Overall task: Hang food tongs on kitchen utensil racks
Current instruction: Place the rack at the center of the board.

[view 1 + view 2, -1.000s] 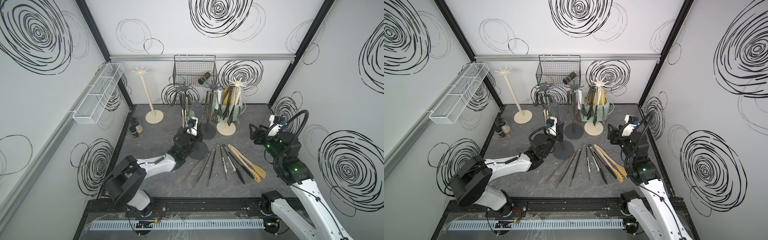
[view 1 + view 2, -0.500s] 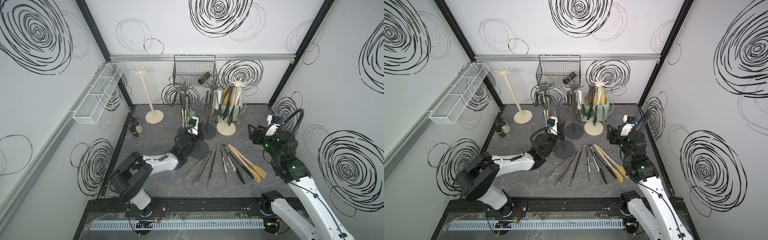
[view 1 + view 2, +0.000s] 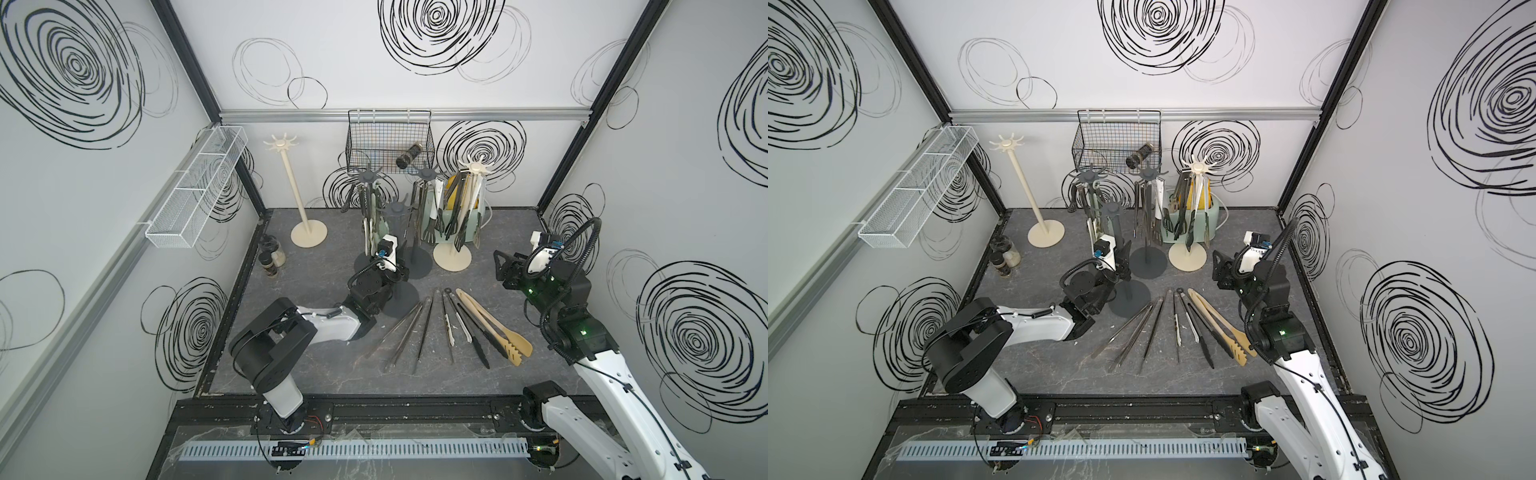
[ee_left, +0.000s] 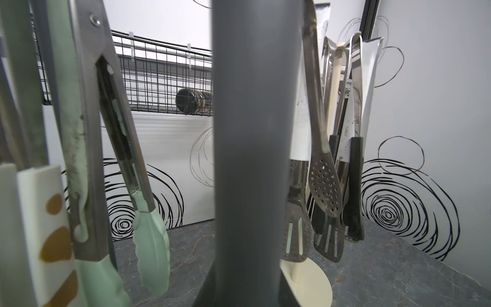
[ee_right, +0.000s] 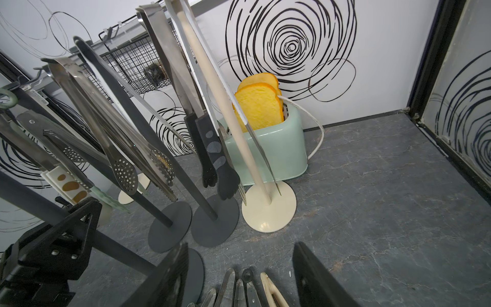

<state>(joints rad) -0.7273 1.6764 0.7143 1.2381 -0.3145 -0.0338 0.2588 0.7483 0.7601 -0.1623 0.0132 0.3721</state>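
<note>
A white mesh tray [image 3: 189, 208] is hanging on the left wall. Beside it a lone cream rack [image 3: 296, 195] is standing on the bench [image 3: 311, 291], near the back left corner.

Toward the middle, the left pincer [image 3: 1122, 259] is reaching in low to the front dark grey rack [image 3: 395, 210]. In the right wrist view the pole is running between its black fingers [image 5: 79, 220], so it is looking clamped on that pole.

Just behind, the rear-left dark grey rack [image 3: 366, 176] is carrying pale green tongs [image 4: 150, 239] along with steel pairs. The rear-right dark grey rack [image 3: 424, 174] is carrying steel and black ones. To their right the loaded cream rack [image 3: 478, 168] is holding a thick bunch of black and steel tongs, and a pale green toaster [image 5: 287, 148] is sitting right behind it.

In front of the racks a row of loose tongs [image 3: 426, 328] is lying on the bench, fanned out with the hinge ends toward the racks. The wooden tongs [image 3: 492, 322] are lying at the right end of the row.

Farther right, the right pincer [image 5: 240, 245] is hovering over the hinge ends of that row, its jaws standing wide apart and gripping nothing.
</note>
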